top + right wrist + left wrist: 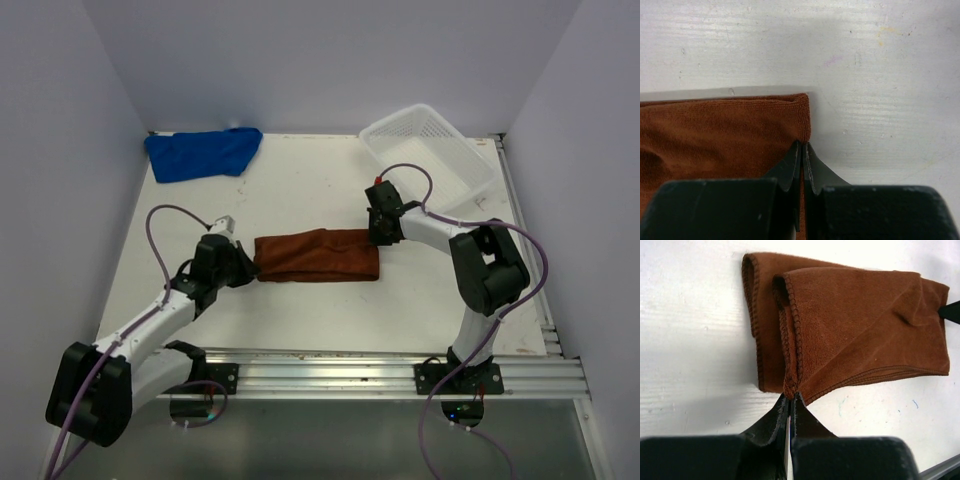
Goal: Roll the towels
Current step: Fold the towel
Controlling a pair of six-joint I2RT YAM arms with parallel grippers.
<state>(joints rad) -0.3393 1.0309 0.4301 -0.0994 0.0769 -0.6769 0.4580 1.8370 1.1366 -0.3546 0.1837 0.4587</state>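
While pinching both ends, left fingers (778,416): clamping rust-brown towel (865,325) at folded corner.
right fingers (790,169): clamping opposite end.
rolling: keeping tension even, left-end edges not aligned.

left arm (150,325) low and extended, left end effector (791,396) pinched shut, right arm (487,272) elbow-up, right end effector (802,146) pinched shut

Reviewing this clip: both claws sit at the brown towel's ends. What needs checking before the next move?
1. Left claw shut on the rust-brown towel edge: ok.
2. Right claw shut on its opposite end: ok.
3. Towel folded into a strip, left end lifted off the table: ok.
4. Blue towel apart, at the far left corner: ok.
5. Each grip catches every layer: cannot tell.
6. White basket clear of right arm: cannot tell, they overlap from above.
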